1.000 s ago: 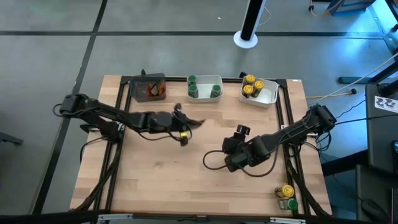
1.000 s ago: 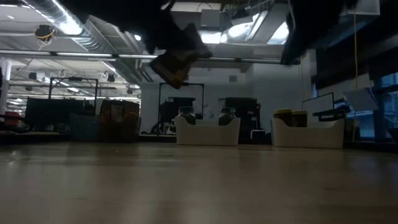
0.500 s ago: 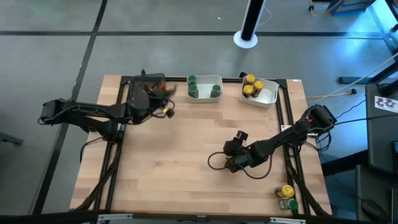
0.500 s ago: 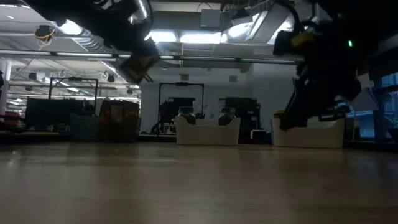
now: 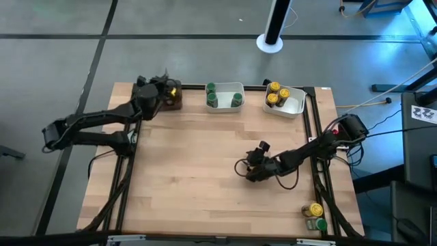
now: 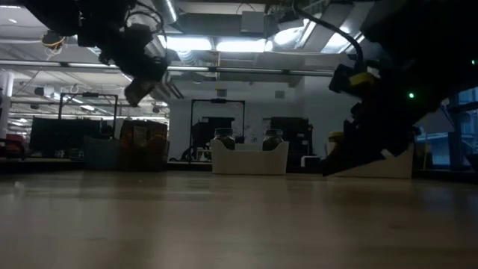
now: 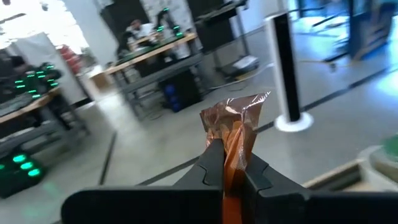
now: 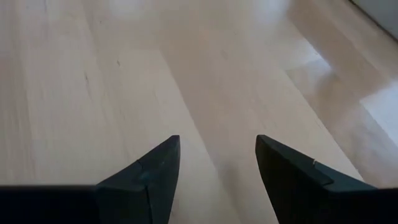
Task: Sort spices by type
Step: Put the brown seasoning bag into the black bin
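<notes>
My left gripper (image 5: 166,89) is at the table's far left, over the dark tray (image 5: 175,102). It is shut on a reddish-brown crinkled spice packet (image 7: 236,118), also seen high above the table in the low view (image 6: 138,91). My right gripper (image 5: 244,169) hangs open, low over bare wood right of the table's middle (image 8: 217,146). Green-lidded jars (image 5: 222,96) stand in the middle white tray. Yellow-lidded jars (image 5: 276,94) stand in the right white tray. A yellow-lidded jar (image 5: 314,209) and a green-lidded jar (image 5: 320,223) stand at the near right corner. My left gripper pinches the packet's lower end (image 7: 233,149) between its two fingers. The crinkled upper end (image 7: 245,106) sticks out past the fingertips. The packet is lifted clear, above the dark tray.
Three trays line the far edge: a dark one at left, a white one (image 5: 225,87) in the middle and a white one (image 5: 295,107) at right. Black frame rails (image 5: 315,130) run along the table's sides. Bare wood (image 5: 191,171) fills the middle and near part.
My left gripper has carried the packet from the table's middle toward the far left corner, ending above the dark tray. My right gripper has come down toward the table and drifted slightly left, staying open.
</notes>
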